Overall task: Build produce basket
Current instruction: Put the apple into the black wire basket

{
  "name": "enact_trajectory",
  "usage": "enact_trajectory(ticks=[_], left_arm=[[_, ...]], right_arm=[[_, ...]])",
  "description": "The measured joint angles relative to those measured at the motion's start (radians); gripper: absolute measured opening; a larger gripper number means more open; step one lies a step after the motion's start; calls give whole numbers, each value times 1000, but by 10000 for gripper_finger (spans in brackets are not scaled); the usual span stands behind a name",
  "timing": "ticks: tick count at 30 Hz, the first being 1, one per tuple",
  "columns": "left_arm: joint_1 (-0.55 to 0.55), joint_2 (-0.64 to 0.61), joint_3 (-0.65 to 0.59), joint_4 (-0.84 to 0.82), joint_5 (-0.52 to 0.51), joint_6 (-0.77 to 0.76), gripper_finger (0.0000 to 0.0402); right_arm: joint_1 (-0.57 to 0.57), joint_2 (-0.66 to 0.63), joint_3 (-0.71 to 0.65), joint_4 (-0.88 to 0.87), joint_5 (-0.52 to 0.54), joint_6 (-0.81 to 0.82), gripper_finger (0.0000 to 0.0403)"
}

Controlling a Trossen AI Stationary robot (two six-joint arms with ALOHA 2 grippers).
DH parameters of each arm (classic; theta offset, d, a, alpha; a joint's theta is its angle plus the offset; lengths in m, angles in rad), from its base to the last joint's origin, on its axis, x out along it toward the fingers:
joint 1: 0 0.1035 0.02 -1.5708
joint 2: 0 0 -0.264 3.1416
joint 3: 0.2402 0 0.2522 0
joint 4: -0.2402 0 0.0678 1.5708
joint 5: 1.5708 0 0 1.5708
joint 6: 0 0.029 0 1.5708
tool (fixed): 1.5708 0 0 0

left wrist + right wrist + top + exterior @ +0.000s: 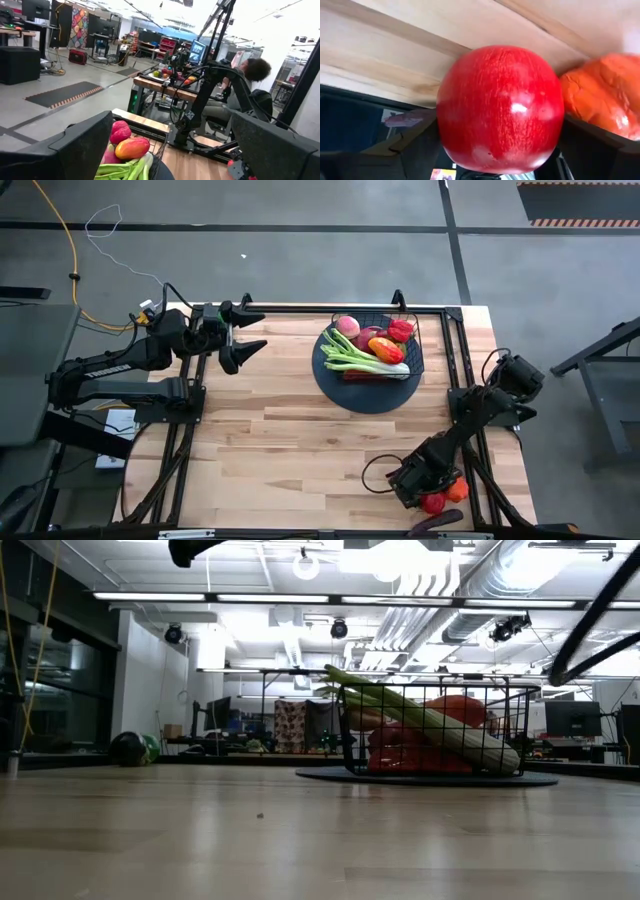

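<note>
The right claw (432, 498) has closed around a red apple (500, 107), fingers now gripping it; next, carrying it to the basket (420, 345).

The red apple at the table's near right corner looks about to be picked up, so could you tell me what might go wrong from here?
1. The red apple is round and glossy between the right gripper's closed jaws; it could squirt out.
2. It sits near the table's edge and may roll off.
3. The orange fruit lies right beside it and might get knocked.
</note>
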Motion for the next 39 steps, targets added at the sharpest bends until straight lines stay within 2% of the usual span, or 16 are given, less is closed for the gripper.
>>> enact_trajectory(ticks=[6,13,20,26,29,31,39], left_arm=[[0,0,0,0,-2,0,397],[0,0,0,0,-5,0,397],[0,0,0,-2,-7,-8,397],[0,-2,0,-3,-7,-79,397],[0,-2,0,-3,-7,-79,397],[0,-2,0,-3,-7,-81,397],[0,-2,0,0,-41,-90,397]], right_arm=[[-52,-54,0,0,60,-172,330],[-159,-255,0,-9,235,-417,328],[-373,-451,0,34,326,-767,328],[-585,-466,0,107,369,-1108,328],[-692,-438,0,197,368,-1256,328],[-760,-423,-1,322,369,-1328,328],[-957,-411,0,867,344,-1451,327]])
